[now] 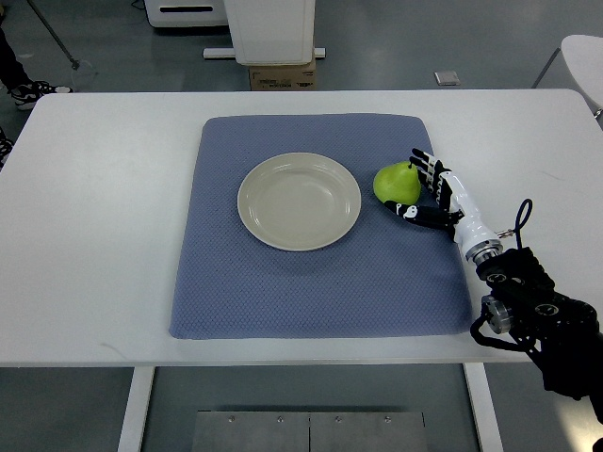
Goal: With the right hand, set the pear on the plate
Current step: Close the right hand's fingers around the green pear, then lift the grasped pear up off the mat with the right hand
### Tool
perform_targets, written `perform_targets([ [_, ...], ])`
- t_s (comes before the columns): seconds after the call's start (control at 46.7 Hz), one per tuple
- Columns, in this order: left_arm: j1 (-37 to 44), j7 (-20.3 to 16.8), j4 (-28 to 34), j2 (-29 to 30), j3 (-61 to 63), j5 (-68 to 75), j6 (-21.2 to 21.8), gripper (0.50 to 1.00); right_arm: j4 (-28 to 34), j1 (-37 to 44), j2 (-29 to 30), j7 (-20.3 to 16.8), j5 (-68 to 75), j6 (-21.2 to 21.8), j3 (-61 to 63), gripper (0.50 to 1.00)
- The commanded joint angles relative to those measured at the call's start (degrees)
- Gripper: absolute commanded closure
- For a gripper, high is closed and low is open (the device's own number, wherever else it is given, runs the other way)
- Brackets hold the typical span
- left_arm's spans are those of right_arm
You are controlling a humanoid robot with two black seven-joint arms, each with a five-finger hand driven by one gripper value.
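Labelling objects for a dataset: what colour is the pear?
Yellow-green, seen in the top view: the pear beside the right hand.

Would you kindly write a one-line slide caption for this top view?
Right hand open around green pear on blue cloth mat, beside empty round cream plate on white table.

Bright, even light from above. White table [94, 235] little overexposed, no strong glare. Only soft, short shadows under plate [299, 201] rim. Focus sharp in centre; table edges curve slightly near corners.
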Motion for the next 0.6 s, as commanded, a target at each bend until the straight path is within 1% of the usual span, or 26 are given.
perform_targets([
  [0.0,0.0,-0.06,0.0,0.0,0.0,0.0,0.0,0.5,0.1,0.28,-0.02,0.02,-0.01,-0.01,-1.16,0.776],
  [0.043,0.0,0.03,0.0,0.0,0.0,0.0,0.0,0.5,0.1,0.36,-0.02,0.02,-0.01,-0.09,-1.34,0.864],
  [0.086,0.0,-0.06,0.0,0.0,0.0,0.0,0.0,0.5,0.02,0.36,0.07,0.02,-0.01,-0.18,-1.34,0.925],
  [0.128,0.0,0.03,0.0,0.0,0.0,0.0,0.0,0.5,0.02,0.54,0.07,0.02,-0.01,-0.27,-1.34,1.0],
  [0.278,0.0,-0.05,0.0,0.0,0.0,0.0,0.0,0.5,0.02,1.5,0.07,0.02,0.08,-0.8,-1.16,1.0],
  [0.385,0.0,0.03,0.0,0.0,0.0,0.0,0.0,0.5,0.02,2.21,0.07,0.02,0.17,-3.52,-1.08,1.0],
  [0.578,0.0,-0.06,0.0,0.0,0.0,0.0,0.0,0.5,0.1,4.05,0.07,0.02,0.61,-6.16,-0.81,1.0],
])
